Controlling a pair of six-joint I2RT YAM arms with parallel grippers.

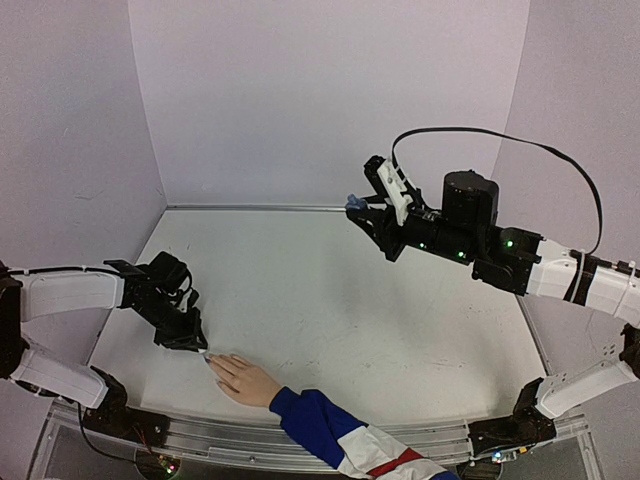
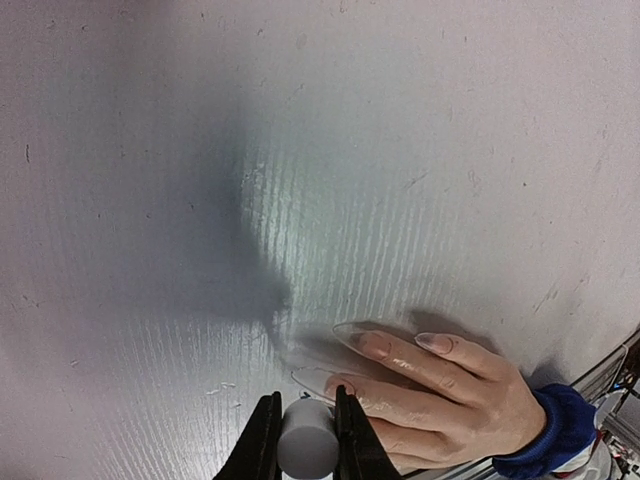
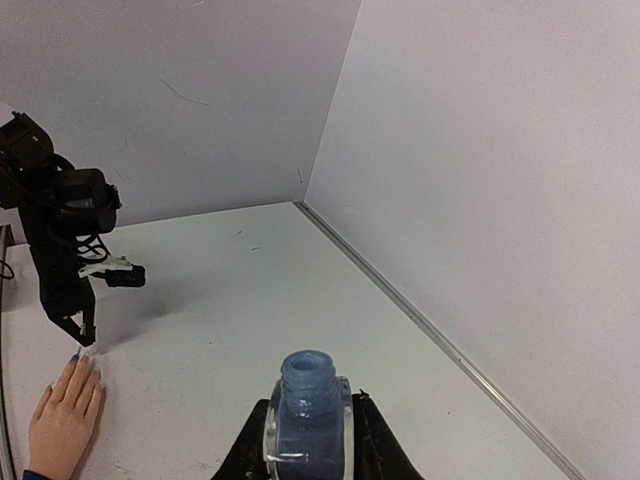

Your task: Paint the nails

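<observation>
On the bench, largest item first:

1. Bench: a white, scuffed top closed in by plain pale walls at the back and both sides.
2. Right arm: black and white, reaching in over the far right of the bench, with a green light lit on its housing and a black cable looped above it.
3. Left arm: black and white, stretched low over the near left of the bench.
4. Hand: pale and flesh-coloured, lying flat, palm down, near the front edge, fingers pointing to the left arm. Its sleeve is blue, white and red.
5. Right claw: clenched on item 7 and held high, well apart from the hand.
6. Left claw: clenched on item 8 and pointing down, just beside the fingertips of the hand.
7. Blue bottle: small, translucent and upright, its neck uncapped. Whether it bears a label cannot be told.
8. White cap: a plain cylinder between the fingers of the left claw.
9. Nails: long, pointed and pale, at the fingertips of the hand, resting on the bench just ahead of the left claw. Whether the claw touches them cannot be told.
</observation>
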